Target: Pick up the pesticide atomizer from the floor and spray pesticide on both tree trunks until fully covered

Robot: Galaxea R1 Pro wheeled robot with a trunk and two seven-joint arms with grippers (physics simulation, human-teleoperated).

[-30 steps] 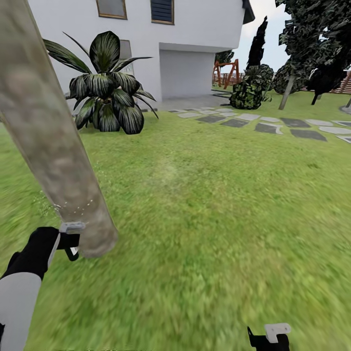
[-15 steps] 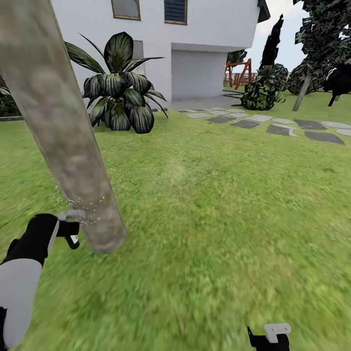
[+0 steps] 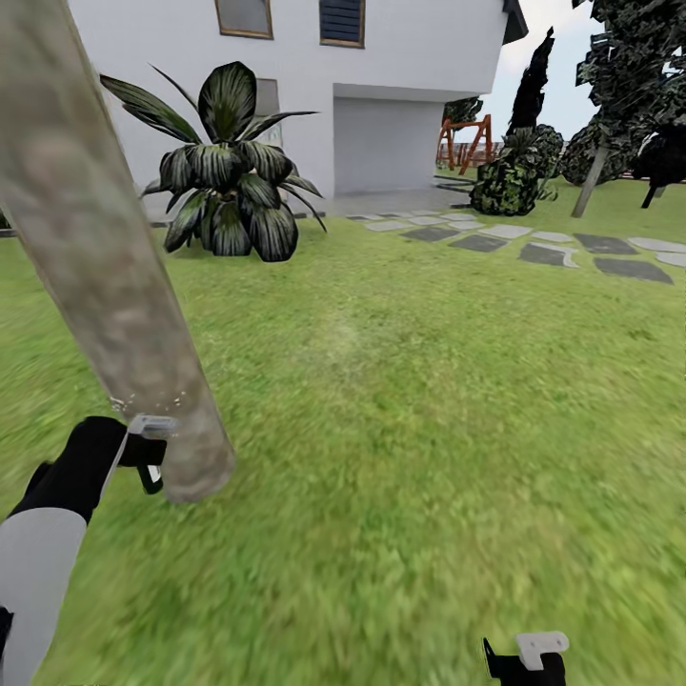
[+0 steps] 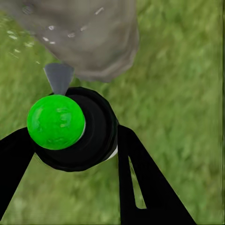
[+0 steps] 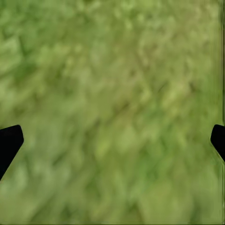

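Note:
A thick mottled grey-brown tree trunk point(image 3: 105, 276) slants across the left of the head view and meets the lawn near my left arm. My left gripper point(image 3: 148, 455) is shut on the pesticide atomizer point(image 4: 89, 136), a dark body with a green knob. Its grey nozzle point(image 4: 58, 77) points at the trunk's base point(image 4: 89, 37) from very close. White specks of pesticide point(image 3: 143, 400) dot the bark just above the nozzle. At the picture's lower edge my right gripper point(image 3: 529, 657) hangs open over bare grass point(image 5: 112, 112). A second tree point(image 3: 593, 176) with dark foliage stands far off at the right.
A broad-leaved striped palm point(image 3: 229, 181) grows in front of the white house point(image 3: 400, 86). Grey stepping stones point(image 3: 553, 250) cross the lawn at the right, with a dark bush point(image 3: 510, 176) behind them. Open grass point(image 3: 419, 419) spreads ahead and to the right.
The head camera has swung, shifting the whole view right, then slightly back. My left gripper stays at the trunk's base with the atomizer. The right gripper has not moved.

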